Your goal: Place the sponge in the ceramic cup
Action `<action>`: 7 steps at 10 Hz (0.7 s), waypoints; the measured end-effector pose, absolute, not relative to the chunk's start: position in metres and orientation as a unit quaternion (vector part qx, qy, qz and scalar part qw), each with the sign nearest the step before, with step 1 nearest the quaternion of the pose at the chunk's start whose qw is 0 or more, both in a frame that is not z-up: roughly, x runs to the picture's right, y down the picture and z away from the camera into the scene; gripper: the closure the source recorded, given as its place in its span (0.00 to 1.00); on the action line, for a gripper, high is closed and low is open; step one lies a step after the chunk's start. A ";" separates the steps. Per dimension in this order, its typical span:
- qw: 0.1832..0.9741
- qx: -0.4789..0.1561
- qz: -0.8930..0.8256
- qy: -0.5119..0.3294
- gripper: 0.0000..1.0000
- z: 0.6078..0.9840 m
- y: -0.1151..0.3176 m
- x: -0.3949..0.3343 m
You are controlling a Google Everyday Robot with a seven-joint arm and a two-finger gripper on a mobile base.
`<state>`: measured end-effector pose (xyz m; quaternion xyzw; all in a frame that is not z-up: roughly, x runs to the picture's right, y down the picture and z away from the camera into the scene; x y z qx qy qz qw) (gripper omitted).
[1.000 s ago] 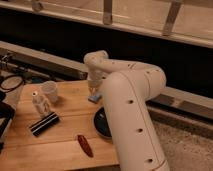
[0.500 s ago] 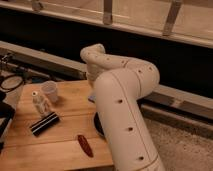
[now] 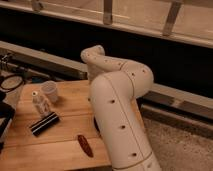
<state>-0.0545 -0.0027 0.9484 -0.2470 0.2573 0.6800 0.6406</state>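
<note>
Camera view shows the white arm (image 3: 117, 110) bent over the wooden table (image 3: 70, 105), hiding the gripper and the sponge, so the gripper's state cannot be told. The ceramic cup (image 3: 50, 91) stands upright at the table's far left, just behind a small clear bottle (image 3: 40, 104).

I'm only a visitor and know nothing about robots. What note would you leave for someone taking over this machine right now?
Gripper: out of sight behind the robot's own arm.
Sponge: not visible, possibly behind the arm too.
Ceramic cup: upright at the far left of the wooden table, beside a small bottle.
Done: nothing confirmed; no sponge seen in the cup.
Left: find the sponge, put it in the cup.
</note>
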 end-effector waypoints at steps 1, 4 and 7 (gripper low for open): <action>0.637 -0.251 0.684 0.253 0.20 0.949 0.001 -0.054; 0.630 -0.264 0.688 0.246 0.20 0.948 0.008 -0.058; 0.619 -0.283 0.690 0.247 0.20 0.954 0.022 -0.057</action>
